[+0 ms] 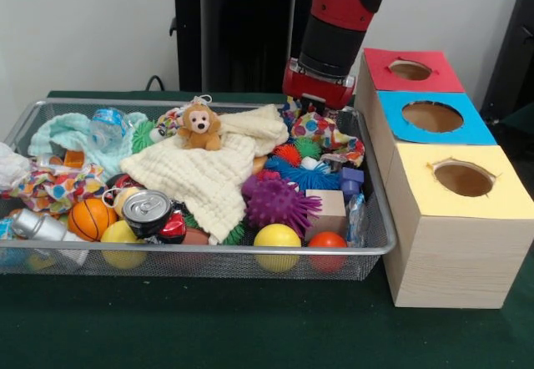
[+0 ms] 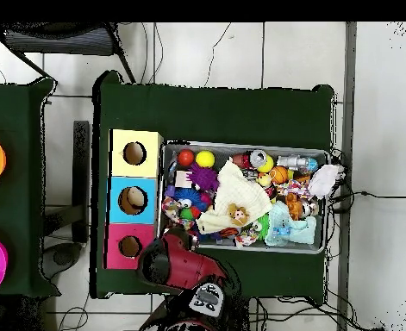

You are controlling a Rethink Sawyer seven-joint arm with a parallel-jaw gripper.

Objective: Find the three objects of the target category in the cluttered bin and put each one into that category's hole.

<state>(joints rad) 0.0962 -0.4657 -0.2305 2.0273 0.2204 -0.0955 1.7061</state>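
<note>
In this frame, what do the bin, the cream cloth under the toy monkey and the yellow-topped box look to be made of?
The bin looks like silver metal wire mesh: a fine see-through grid with a shiny rim. The cream cloth seems soft woven fabric, probably cotton, with a matte waffle texture and loose folds. The yellow-topped box appears to be pale wood, grain lines showing on its sides, with a matte yellow card top whose hole has a ragged edge.
</note>
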